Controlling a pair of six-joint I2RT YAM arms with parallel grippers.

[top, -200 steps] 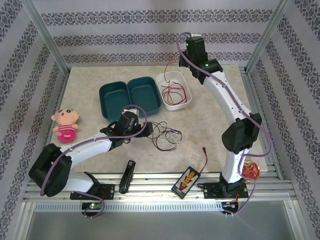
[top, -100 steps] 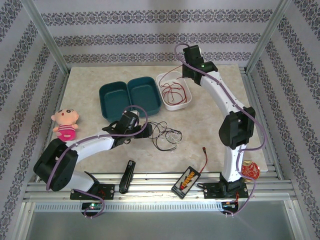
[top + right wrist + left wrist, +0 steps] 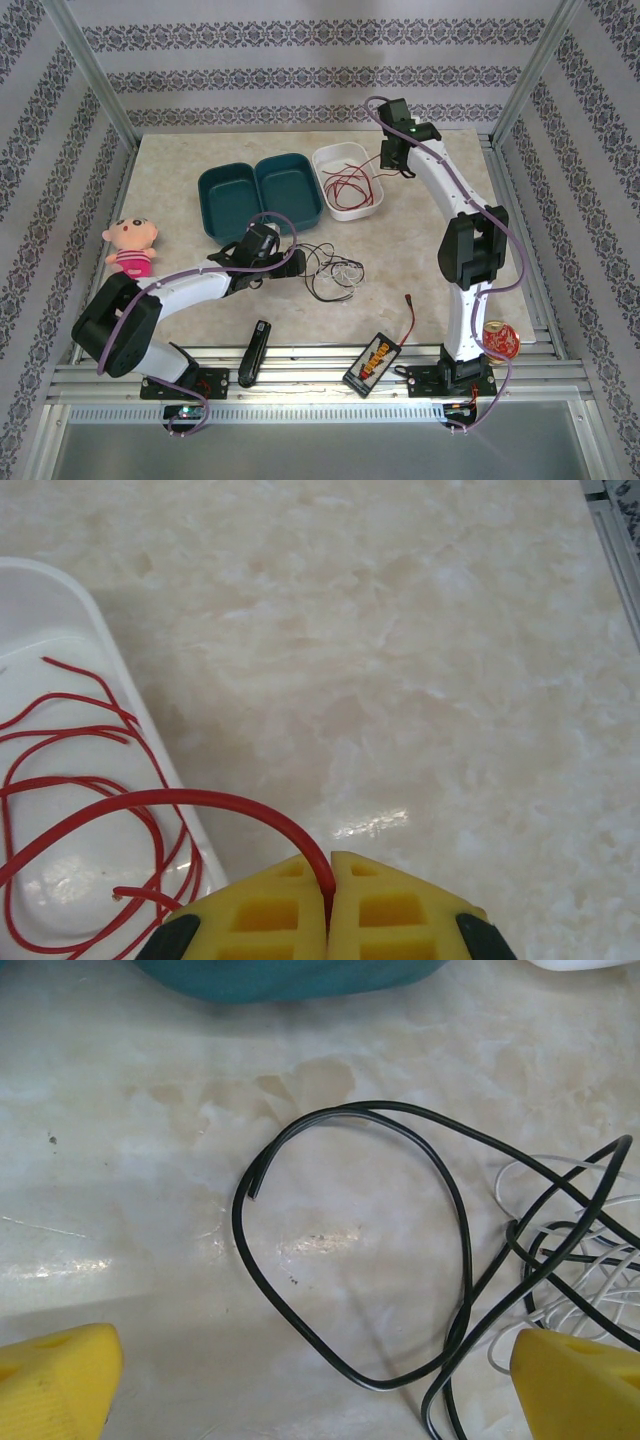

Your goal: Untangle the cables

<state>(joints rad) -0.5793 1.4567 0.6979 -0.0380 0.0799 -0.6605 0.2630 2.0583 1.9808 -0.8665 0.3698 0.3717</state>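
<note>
My left jaws sit spread, black cable loop just ahead between them; right jaws, pressed together, pinch the red cable end.

Table cream, marbled. Walls white with dark floral bands. Red cable, black cable, white cable. Tray white. Double box teal. Doll pink, tan face, dark hair. Arms white with black joints, cords purple. Left gripper and right gripper: yellow pads. Flat box black and yellow, lead red. Can red with gold. Bar black.
</note>
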